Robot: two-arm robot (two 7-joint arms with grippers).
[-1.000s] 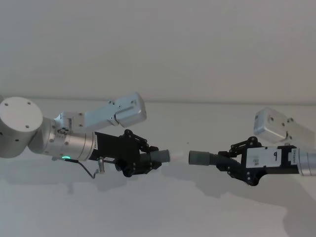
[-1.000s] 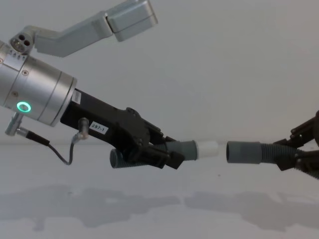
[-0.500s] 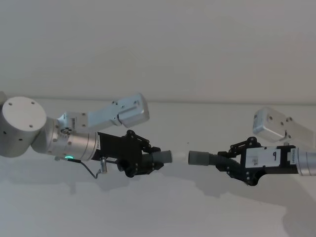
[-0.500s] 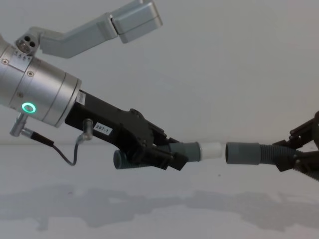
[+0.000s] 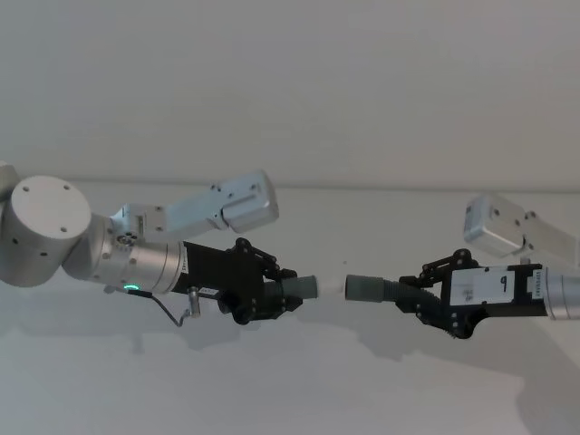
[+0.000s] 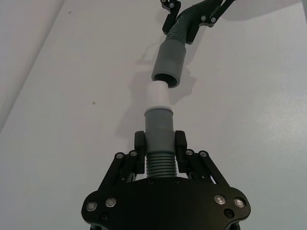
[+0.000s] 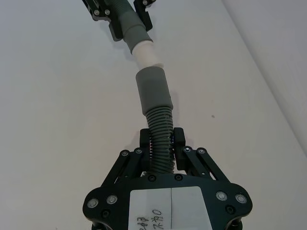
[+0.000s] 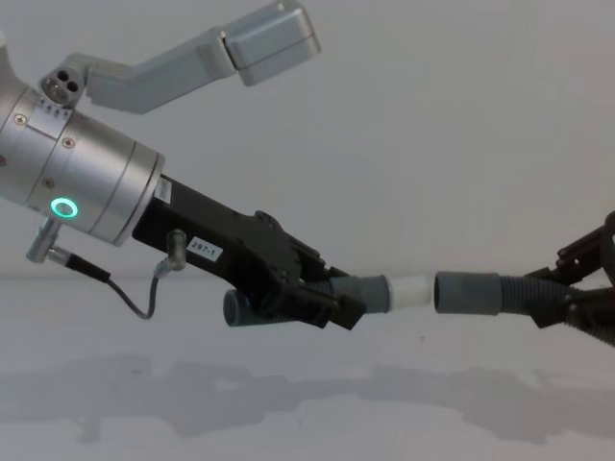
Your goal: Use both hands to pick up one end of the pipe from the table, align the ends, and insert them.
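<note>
While held above the white bench [image 5: 299, 381], the two pipe pieces face each other end to end. At left, left tool [image 8: 332, 303] clamped on the short elbow tube [image 8: 356, 293], white tip [image 8: 411, 290] pointing right, just short of the hose's grey cuff [image 8: 468, 293] with a slim gap between. At right, right tool [image 5: 419, 294] closed around the ribbed hose [image 7: 160, 143] behind that cuff, both ends roughly level and in line.

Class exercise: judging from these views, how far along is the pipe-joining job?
Done: both pieces are lifted; the left claw grips the short tube, the right claw the ribbed hose. In hand: white tip faces the cuff, nearly touching. Left: inserting it.
</note>
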